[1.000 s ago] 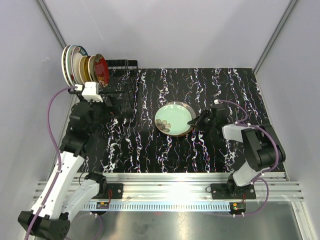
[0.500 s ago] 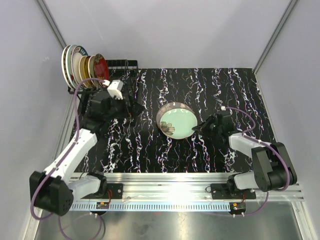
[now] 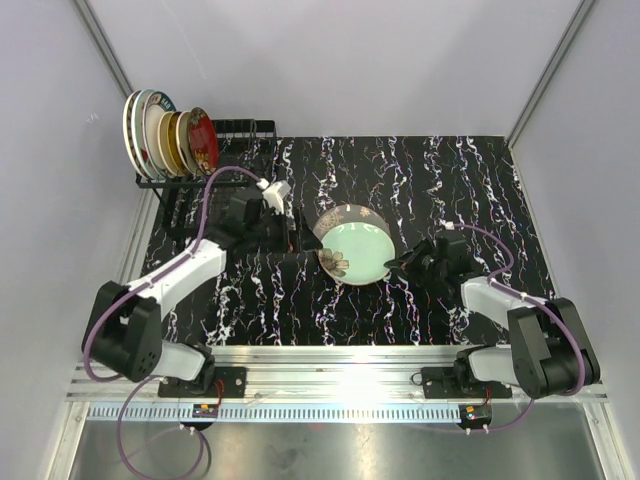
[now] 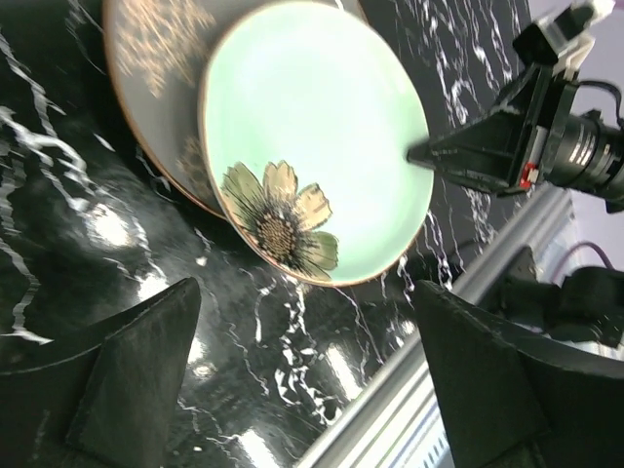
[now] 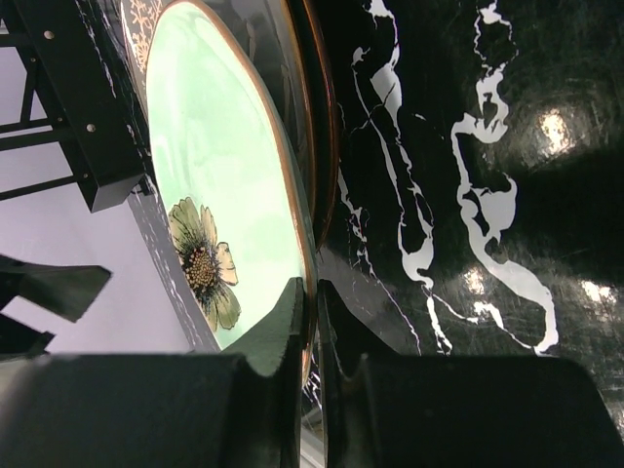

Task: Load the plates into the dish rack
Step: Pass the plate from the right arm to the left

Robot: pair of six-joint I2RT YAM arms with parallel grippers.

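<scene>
A pale green plate [image 3: 358, 250] with a flower print is tilted up over a grey-brown patterned plate [image 3: 340, 213] that lies on the table. My right gripper [image 3: 393, 262] is shut on the green plate's right rim; the right wrist view shows the jaws [image 5: 314, 292] pinching the rim of the green plate [image 5: 224, 166]. My left gripper [image 3: 302, 240] is open and empty just left of the plates. In the left wrist view the left gripper [image 4: 312, 380] is spread below the green plate [image 4: 312, 136] and the grey-brown plate [image 4: 156, 58]. The black wire dish rack [image 3: 245, 135] holds several upright plates [image 3: 165, 135].
The rack stands at the far left corner against the left wall. The black marbled tabletop [image 3: 460, 180] ends at a metal rail [image 3: 340, 360] at the near edge. White walls close in on the left, back and right.
My left arm has swung from the rack to the right, down beside the plates. My right gripper has pulled back slightly and tipped the green plate up off the lower plate.
</scene>
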